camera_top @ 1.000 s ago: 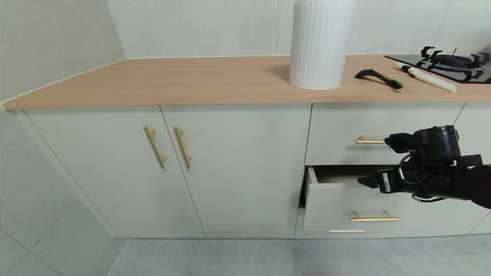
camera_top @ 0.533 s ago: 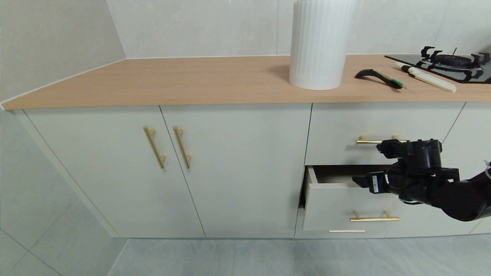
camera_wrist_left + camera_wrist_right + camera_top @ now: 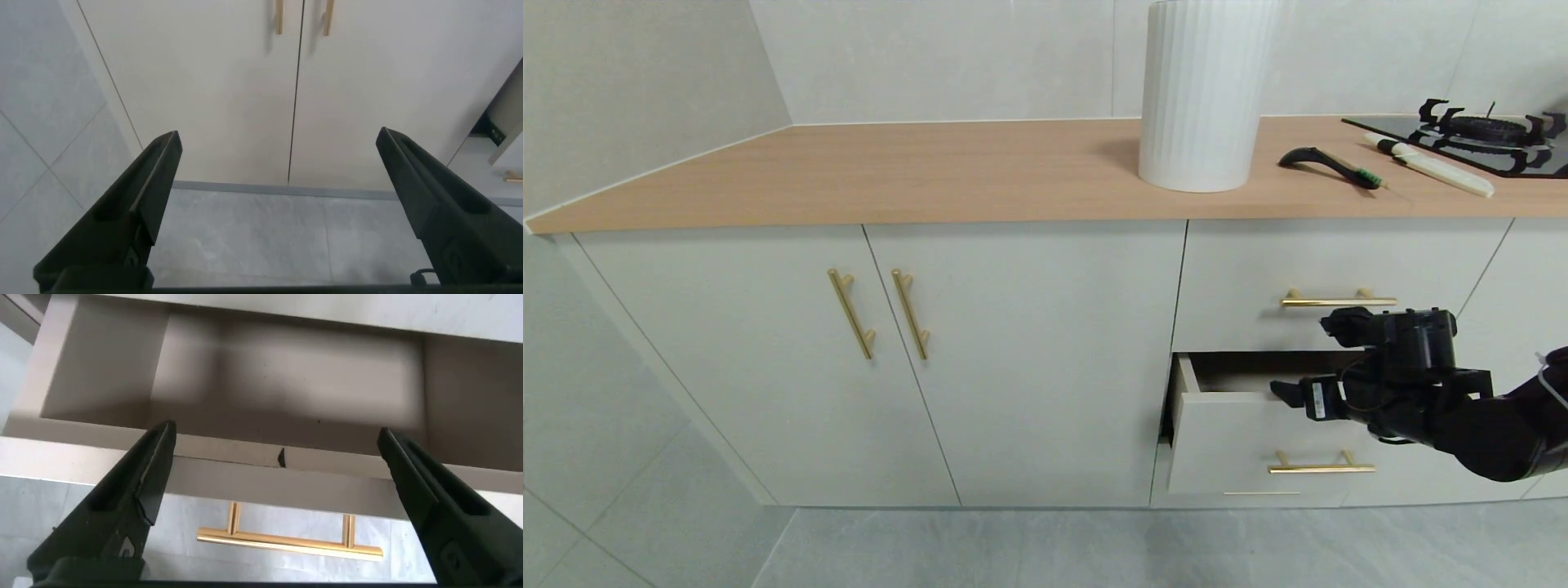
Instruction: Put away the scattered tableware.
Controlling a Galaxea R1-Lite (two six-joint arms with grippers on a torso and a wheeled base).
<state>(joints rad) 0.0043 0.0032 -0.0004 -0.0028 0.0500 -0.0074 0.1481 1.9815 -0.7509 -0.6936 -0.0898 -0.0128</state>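
On the wooden counter (image 3: 931, 171) at the right lie a black-handled utensil with a green end (image 3: 1327, 166) and a long white utensil (image 3: 1429, 166). Below them a drawer (image 3: 1233, 433) stands pulled out. Its beige inside (image 3: 286, 384) and gold handle (image 3: 290, 543) appear in the right wrist view. My right gripper (image 3: 1303, 355) (image 3: 274, 498) hangs open just over the drawer's front edge, holding nothing. My left gripper (image 3: 278, 212) is open low in front of the double cabinet doors (image 3: 294, 82), above the grey floor.
A tall white ribbed cylinder (image 3: 1205, 94) stands on the counter left of the utensils. A black gas hob (image 3: 1486, 135) sits at the far right. A shut upper drawer with a gold handle (image 3: 1335, 300) is right above the open one.
My right arm has dropped and drawn in toward the open drawer, its gripper now lower and closer to the drawer's front. The utensils on the counter have not moved.
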